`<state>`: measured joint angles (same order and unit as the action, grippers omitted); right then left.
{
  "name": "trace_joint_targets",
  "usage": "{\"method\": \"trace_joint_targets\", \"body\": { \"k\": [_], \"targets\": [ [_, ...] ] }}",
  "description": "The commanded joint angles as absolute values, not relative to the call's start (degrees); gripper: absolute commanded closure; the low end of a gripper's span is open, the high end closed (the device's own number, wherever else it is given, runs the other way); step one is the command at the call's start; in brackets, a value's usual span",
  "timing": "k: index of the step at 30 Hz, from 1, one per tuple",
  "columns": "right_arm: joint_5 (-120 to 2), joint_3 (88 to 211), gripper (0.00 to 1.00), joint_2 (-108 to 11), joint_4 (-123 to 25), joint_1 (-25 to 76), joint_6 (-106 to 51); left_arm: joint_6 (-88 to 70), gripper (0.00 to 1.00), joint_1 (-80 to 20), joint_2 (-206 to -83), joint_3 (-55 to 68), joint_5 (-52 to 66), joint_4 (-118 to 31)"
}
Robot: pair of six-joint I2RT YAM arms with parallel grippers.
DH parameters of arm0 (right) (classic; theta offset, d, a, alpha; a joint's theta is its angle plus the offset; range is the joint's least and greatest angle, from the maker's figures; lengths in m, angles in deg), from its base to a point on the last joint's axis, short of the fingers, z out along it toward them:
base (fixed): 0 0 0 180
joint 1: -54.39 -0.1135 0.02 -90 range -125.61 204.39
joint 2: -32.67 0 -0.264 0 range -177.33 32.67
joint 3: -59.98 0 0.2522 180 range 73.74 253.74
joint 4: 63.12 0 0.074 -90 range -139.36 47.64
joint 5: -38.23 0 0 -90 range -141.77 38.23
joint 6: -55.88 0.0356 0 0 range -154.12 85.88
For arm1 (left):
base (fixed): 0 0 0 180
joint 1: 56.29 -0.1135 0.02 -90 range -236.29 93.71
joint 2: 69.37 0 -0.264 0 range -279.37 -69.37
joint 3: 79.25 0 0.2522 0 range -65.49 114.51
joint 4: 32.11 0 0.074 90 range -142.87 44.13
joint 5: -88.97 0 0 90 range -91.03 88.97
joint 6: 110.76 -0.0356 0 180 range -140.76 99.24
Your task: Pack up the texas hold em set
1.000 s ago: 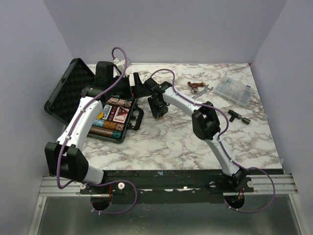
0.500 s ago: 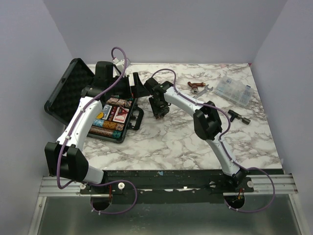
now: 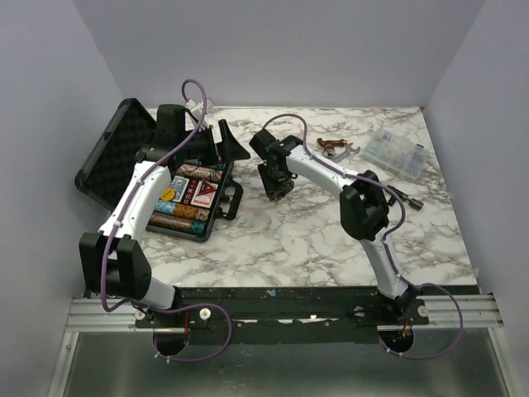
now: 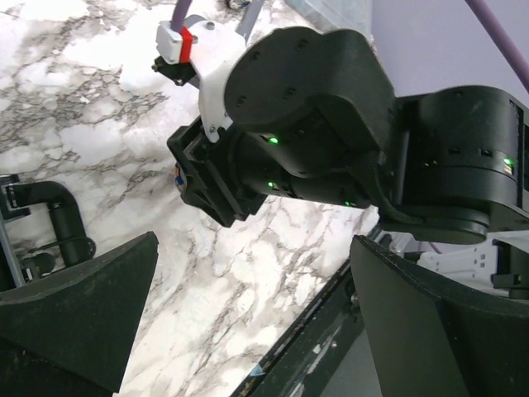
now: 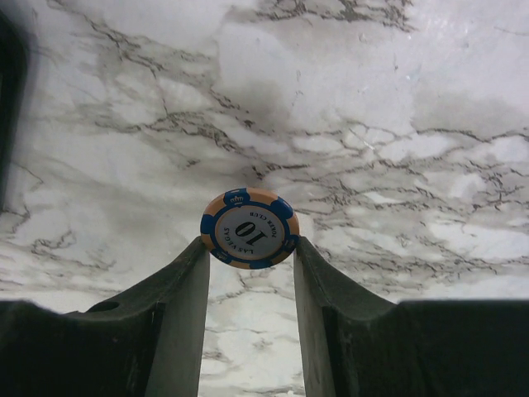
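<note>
Blue-and-orange poker chip (image 5: pixel 249 228), marked 10: pinched by rim at tips of right end effector (image 5: pixel 250 248), face toward wrist camera, above marble worktop (image 3: pixel 314 231), just right of open black briefcase (image 3: pixel 116 161).
Left end effector (image 4: pixel 256 322): spread wide, holding nothing, near briefcase's far right corner.
Handling advice: carry left over chip rows (image 3: pixel 186 213); line chip up with row; lower into gap before loosening pinch; avoid left arm.

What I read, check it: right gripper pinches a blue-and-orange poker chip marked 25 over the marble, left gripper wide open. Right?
Wrong number: the right wrist view shows the poker chip in the right gripper marked 10, not 25. The rest holds, left gripper open included.
</note>
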<state>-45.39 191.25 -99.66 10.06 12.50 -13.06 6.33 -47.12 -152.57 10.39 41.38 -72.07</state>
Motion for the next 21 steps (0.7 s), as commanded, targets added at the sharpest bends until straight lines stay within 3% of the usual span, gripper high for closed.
{"method": "trace_joint_targets", "body": {
  "k": [1,10,21],
  "targets": [
    [-46.4,187.1,0.99,-94.1,9.0,12.7,-14.7,11.6,0.02,-48.9,-155.8,7.6,49.5,-65.5],
    [-47.2,175.0,0.99,-84.0,7.1,12.7,-17.0,15.4,0.06,-49.3,-162.9,6.5,54.5,-61.3],
    [-49.7,169.2,0.99,-74.8,7.9,12.7,-19.7,18.6,0.2,-45.0,-170.0,5.3,58.4,-56.9]
  ]
}}
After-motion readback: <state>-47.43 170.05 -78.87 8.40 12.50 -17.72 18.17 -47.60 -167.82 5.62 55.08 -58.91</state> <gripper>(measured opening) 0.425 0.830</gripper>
